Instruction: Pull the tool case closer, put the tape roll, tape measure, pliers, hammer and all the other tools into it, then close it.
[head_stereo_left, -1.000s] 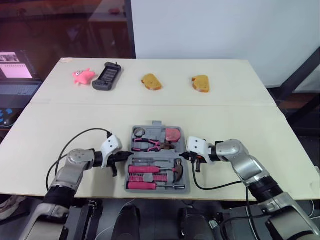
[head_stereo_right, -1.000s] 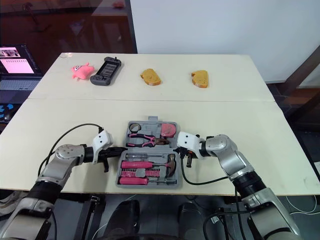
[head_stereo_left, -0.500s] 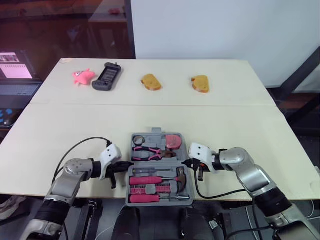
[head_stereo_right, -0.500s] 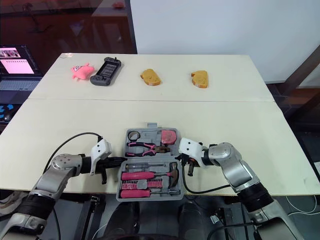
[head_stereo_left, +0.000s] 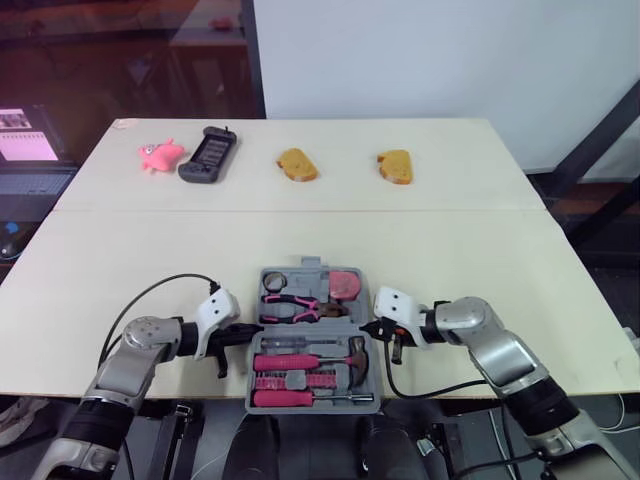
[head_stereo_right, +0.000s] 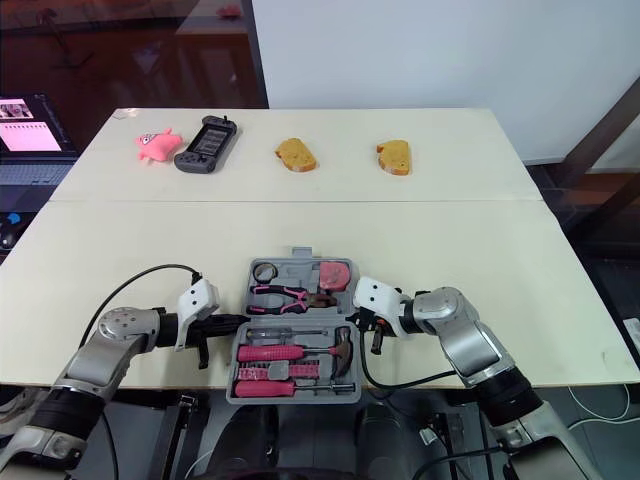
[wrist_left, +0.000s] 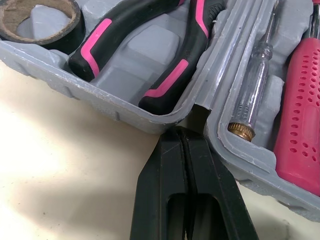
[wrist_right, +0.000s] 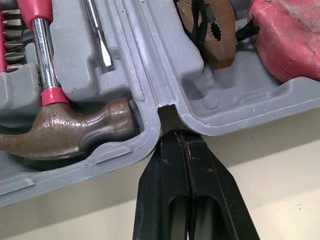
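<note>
The grey plastic tool case (head_stereo_left: 312, 264) lies open at the 6 o'clock edge of the pale tabletop (head_stereo_left: 120, 260), right in front of me, its front lip about at the rim. It looks close enough now. The tools seem to be seated in their moulded beds: the black tape roll (head_stereo_left: 274, 280) at the case's 11 o'clock, the pink tape measure (head_stereo_left: 347, 283) at 1 o'clock, the pink-and-black pliers (head_stereo_left: 295, 303) between them, and the steel hammer (head_stereo_left: 355, 350) at 4 o'clock.

My left fingers (head_stereo_left: 243, 335) are pressed flat together, holding nothing, with the joined tip pushed into the hinge notch at the case's 9 o'clock. My right fingers (head_stereo_left: 373, 328) are closed the same way, tip in the matching notch at 3 o'clock. I judge this hold works because the two notches give a purchase on both halves, so the case drags straight and does not swivel.

Both forearms lie low over the tabletop, elbows out, wrists turned inward so the fingers point at each other across the hinge line. Closing the far half should be what remains.
</note>
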